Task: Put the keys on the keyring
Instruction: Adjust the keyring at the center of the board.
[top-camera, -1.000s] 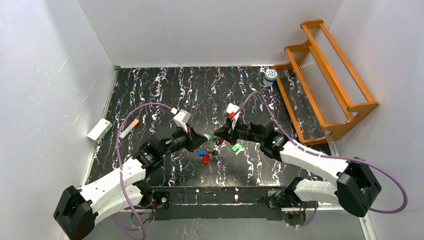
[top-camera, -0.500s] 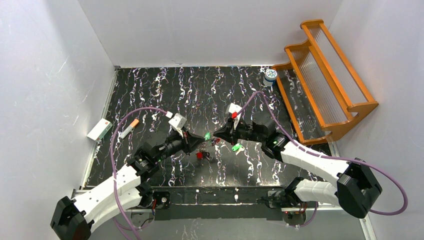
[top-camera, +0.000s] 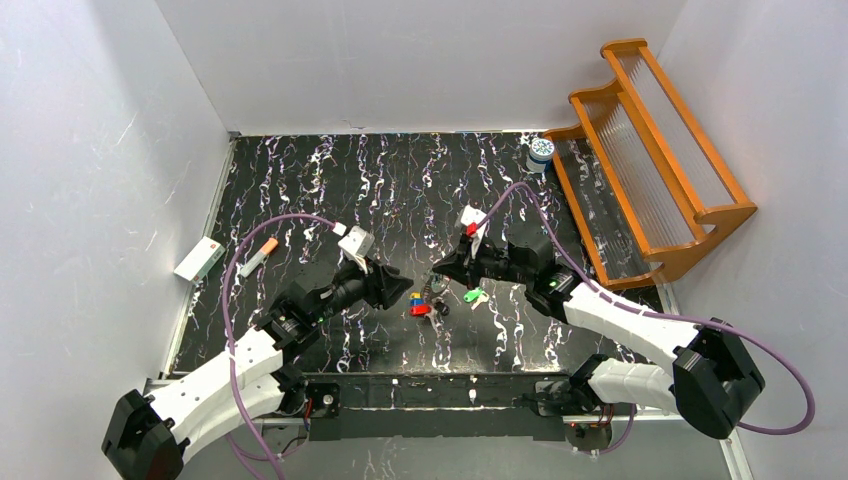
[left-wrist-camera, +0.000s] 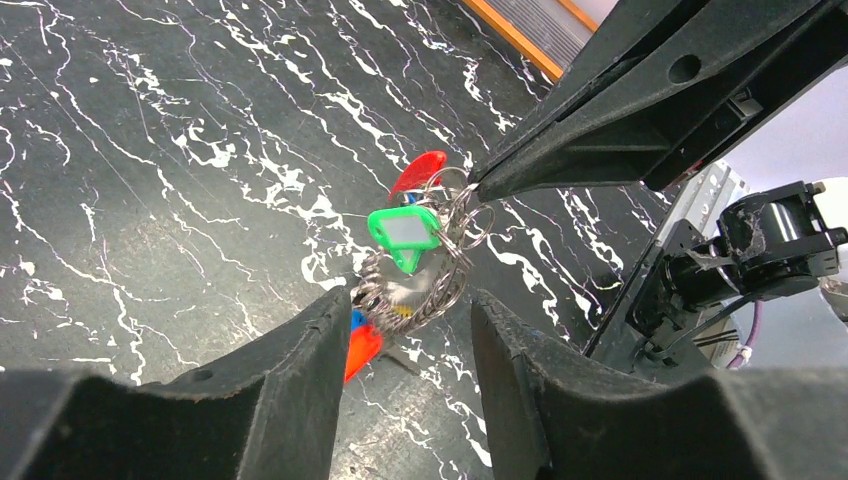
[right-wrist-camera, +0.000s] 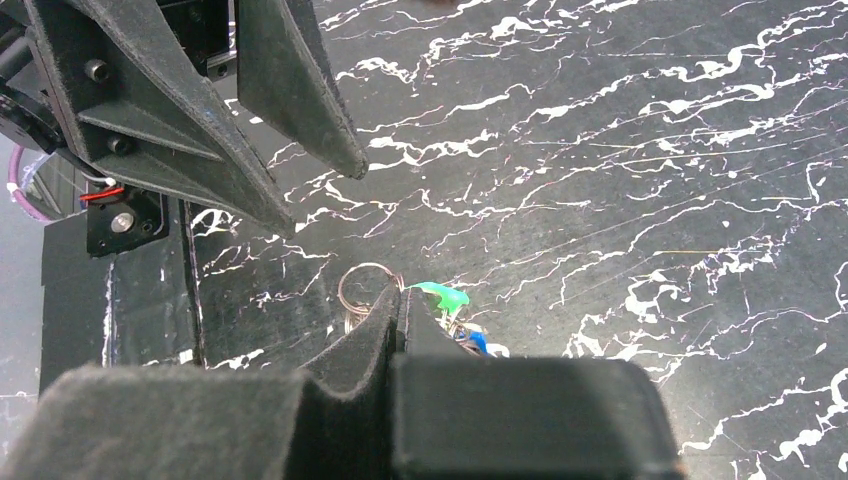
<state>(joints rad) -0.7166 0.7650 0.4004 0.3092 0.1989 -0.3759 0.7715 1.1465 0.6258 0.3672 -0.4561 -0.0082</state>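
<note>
Fingers (left-wrist-camera: 290, 385) of your left gripper (left-wrist-camera: 408, 296) stand spread. The keyring (left-wrist-camera: 385, 292) sits just ahead of their tips, in line with the gap. A green key (left-wrist-camera: 404, 229) and a red key (left-wrist-camera: 419, 170) are strung on its far side. Beyond them, your right gripper (left-wrist-camera: 482, 186) is pressed together, pinching the keyring's far edge over the dark marbled table (left-wrist-camera: 150, 150).

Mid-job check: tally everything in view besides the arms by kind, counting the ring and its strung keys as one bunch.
Keyring bunch: 1
Separate green key: 1
Orange-tipped stick: 1
White box: 1
Jar: 1
Wooden rack: 1
Total: 6
</note>
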